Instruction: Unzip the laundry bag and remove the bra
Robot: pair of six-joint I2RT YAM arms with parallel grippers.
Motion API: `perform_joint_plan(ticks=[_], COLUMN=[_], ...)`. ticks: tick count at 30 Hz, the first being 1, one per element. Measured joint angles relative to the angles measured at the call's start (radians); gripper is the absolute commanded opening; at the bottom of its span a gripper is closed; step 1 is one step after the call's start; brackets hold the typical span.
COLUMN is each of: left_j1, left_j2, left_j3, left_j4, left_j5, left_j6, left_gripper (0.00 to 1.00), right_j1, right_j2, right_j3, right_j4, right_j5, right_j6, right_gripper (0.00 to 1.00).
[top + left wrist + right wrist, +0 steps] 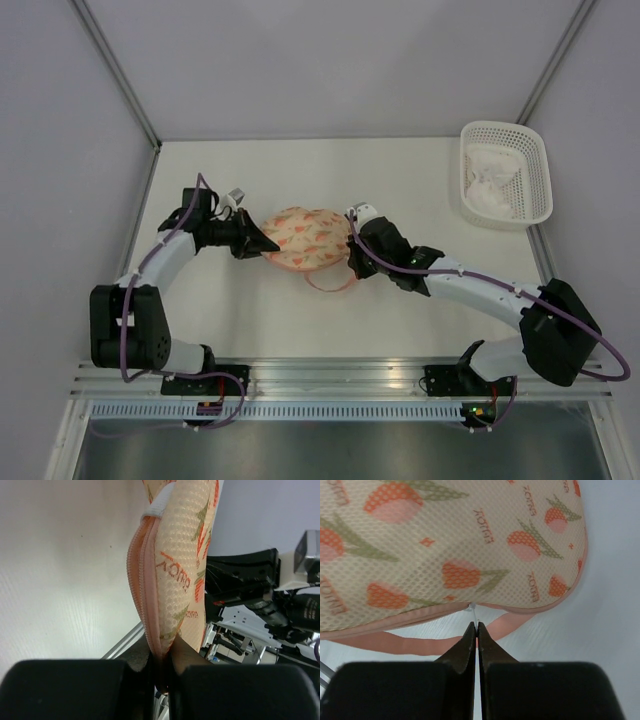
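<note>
The laundry bag (305, 238), cream with orange-pink prints and salmon trim, is held up above mid-table between both arms. My left gripper (265, 243) is shut on the bag's left end. In the left wrist view the left gripper (161, 655) pinches the bag's (182, 555) pink zipper seam (145, 570). My right gripper (350, 245) sits at the bag's right side. In the right wrist view the right gripper (477, 626) is shut on a thin white zipper pull (475, 611) at the edge of the bag (450, 545). The pink loop strap (395, 644) hangs from the bag above the table. The bra is hidden.
A white lattice basket (540, 175) holding white cloth (493, 188) stands at the back right. Grey walls enclose the table on three sides, and a metal rail (330, 375) runs along the near edge.
</note>
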Motion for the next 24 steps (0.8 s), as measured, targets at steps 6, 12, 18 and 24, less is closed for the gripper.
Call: perform_joint_plan(ticks=[6, 12, 18, 24], left_j1=[0.019, 0.030, 0.031, 0.031], left_j2=[-0.103, -0.139, -0.108, -0.079], left_j3=[0.000, -0.002, -0.006, -0.017], left_j4=[-0.034, -0.067, -0.082, -0.097], left_j5=[0.047, 0.055, 0.055, 0.027], left_j6=[0.012, 0.026, 0.045, 0.057], left_gripper=[0.02, 0.02, 0.14, 0.83], right_j1=[-0.031, -0.048, -0.052, -0.059], right_j2=[0.006, 0.026, 0.027, 0.027], right_j3=[-0.021, -0.026, -0.024, -0.024], right_j4=[0.002, -0.019, -0.071, -0.109], right_j5=[0.002, 0.053, 0.140, 0.193], right_j6=[0.010, 0.027, 0.041, 0.054], right_gripper=[0.00, 0.00, 0.00, 0.00])
